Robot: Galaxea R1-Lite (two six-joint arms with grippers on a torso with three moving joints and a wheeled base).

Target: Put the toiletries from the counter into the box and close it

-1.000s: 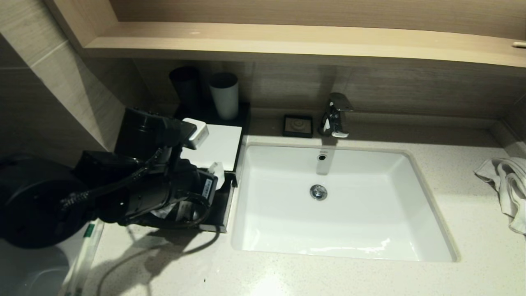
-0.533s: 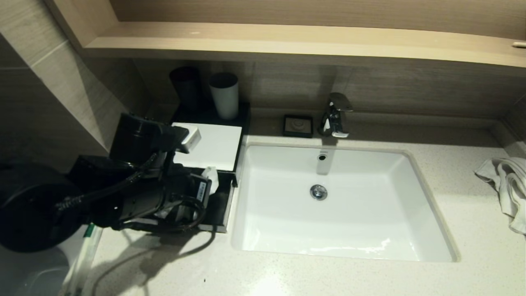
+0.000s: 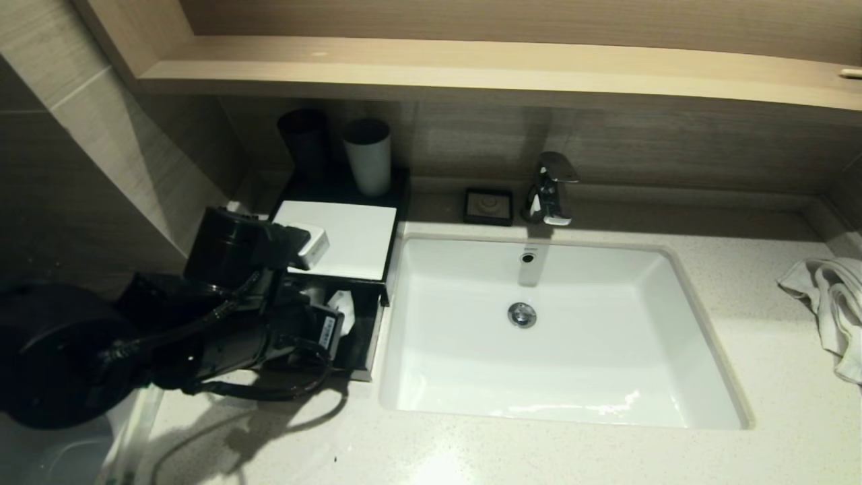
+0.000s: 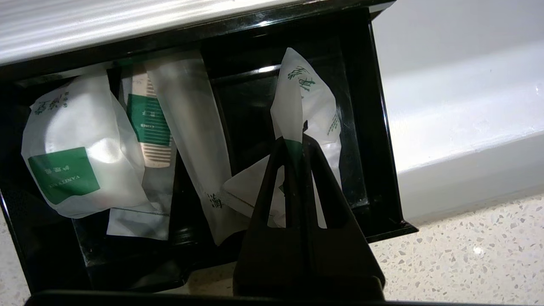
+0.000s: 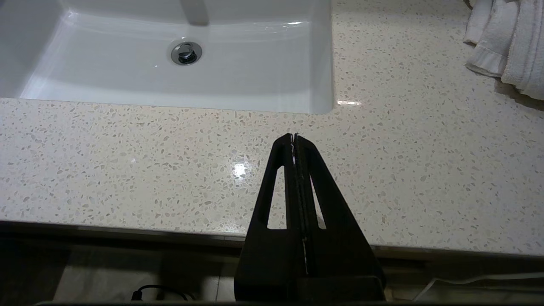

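Note:
The box (image 3: 343,236), black with a white top panel, stands left of the sink, and its front drawer (image 4: 374,127) is pulled open. My left gripper (image 4: 293,138) hangs over the drawer's right part, shut on a whitish packet (image 4: 297,93) by its green label. The same packet (image 3: 341,303) sticks up beyond my left arm (image 3: 236,323) in the head view. Three more toiletries lie in the drawer: a round flat packet (image 4: 80,161), a comb packet (image 4: 146,123) and a long packet (image 4: 191,127). My right gripper (image 5: 294,136) is shut and empty above the counter (image 5: 127,170), near its front edge.
The white sink (image 3: 559,404) fills the middle, with the faucet (image 3: 551,188) and a black soap dish (image 3: 488,205) behind it. A black cup (image 3: 304,141) and a white cup (image 3: 368,155) stand behind the box. A white towel (image 3: 828,303) lies at the right.
My left arm has drawn back toward the counter's front and dropped lower, carrying the packet down into the open drawer. More of the box's white top shows.

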